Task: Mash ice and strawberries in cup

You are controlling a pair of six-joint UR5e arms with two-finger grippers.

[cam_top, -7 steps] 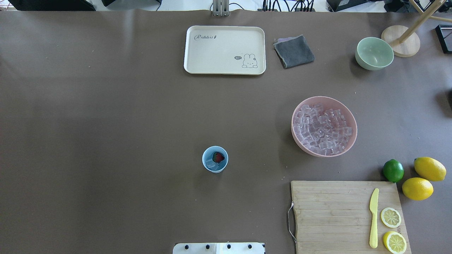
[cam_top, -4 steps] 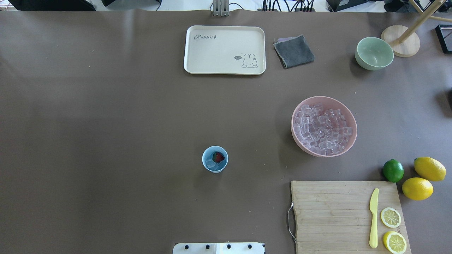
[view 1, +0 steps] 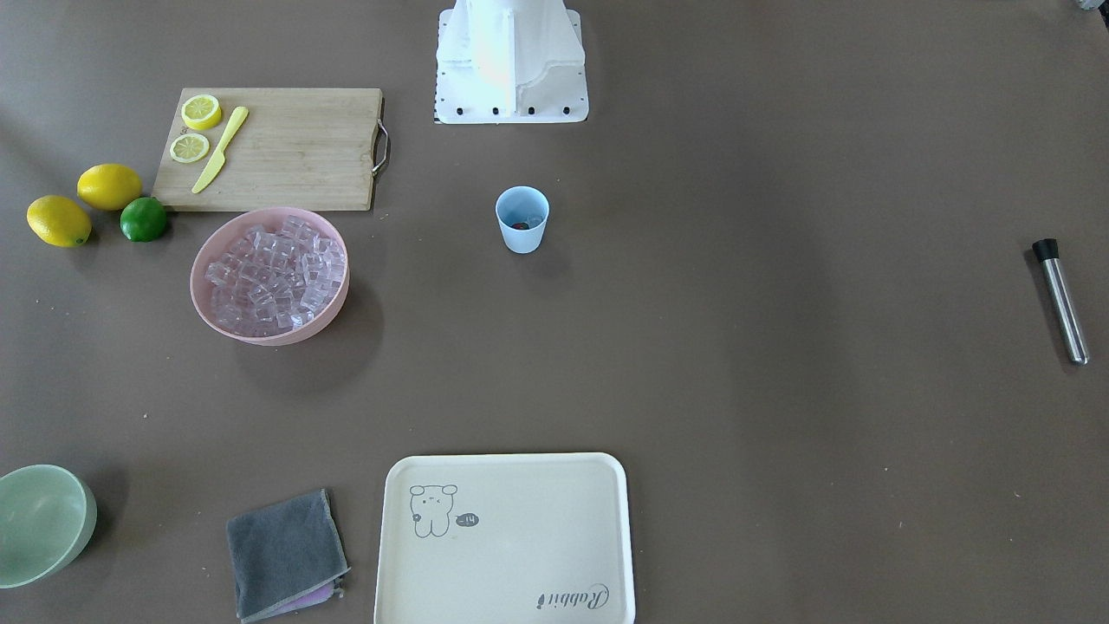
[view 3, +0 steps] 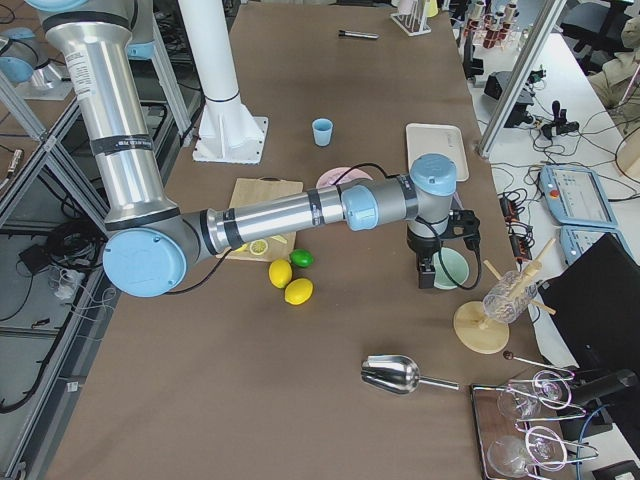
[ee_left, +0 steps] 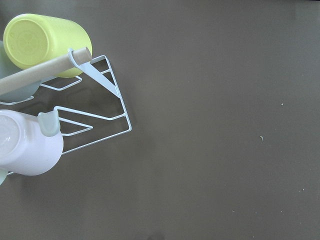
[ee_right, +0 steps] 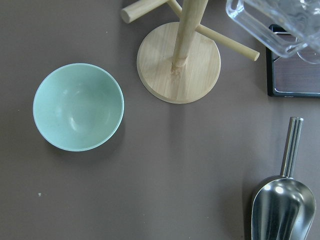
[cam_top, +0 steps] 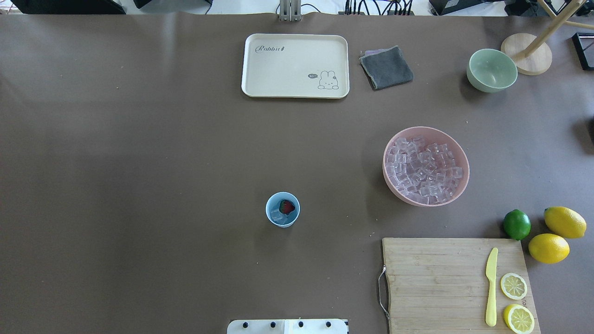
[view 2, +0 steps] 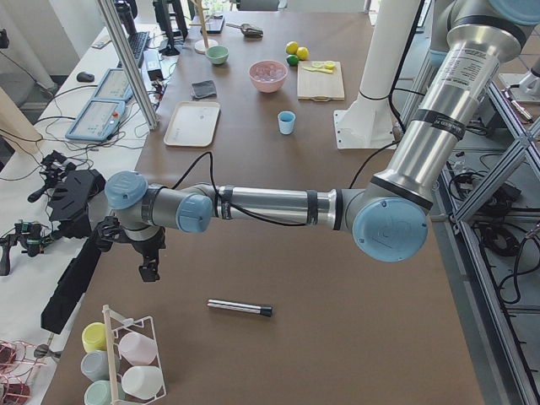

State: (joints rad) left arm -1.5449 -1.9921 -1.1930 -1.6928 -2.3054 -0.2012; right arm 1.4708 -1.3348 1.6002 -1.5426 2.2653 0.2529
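Fingers of left gripper (view 2: 149, 270) seen only from the side, pointing down over the table's left end beside wire cup rack (view 2: 126, 364); cannot tell how far apart, but holding nothing. Same for right gripper (view 3: 428, 276), hanging over pale green bowl (ee_right: 78, 106) at the far right end, near wooden stand (ee_right: 178, 62) and steel scoop (view 3: 405, 375); spread not readable. Both well apart from cup (cam_top: 282, 209).

Upright mid-table, in front of robot base (cam_top: 287, 326), mouth up, long axis vertical, tapering toward the foot. Inside: strawberry (cam_top: 287, 206) at the far right of the wall, ice (cam_top: 277, 215) beside it at near left. Nearest neighbours all well apart.

Off to its right: pink bowl (cam_top: 417, 203) heaped with clear cubes, cutting board (cam_top: 431, 278) carrying yellow knife (cam_top: 491, 287) and lemon slices (cam_top: 513, 285), then lime (cam_top: 517, 224) and two lemons (cam_top: 564, 221). Beyond: tray (cam_top: 295, 65), grey cloth (cam_top: 386, 67). Far off to the left: steel muddler (view 1: 1060, 300) lying flat, black end toward the robot's side.
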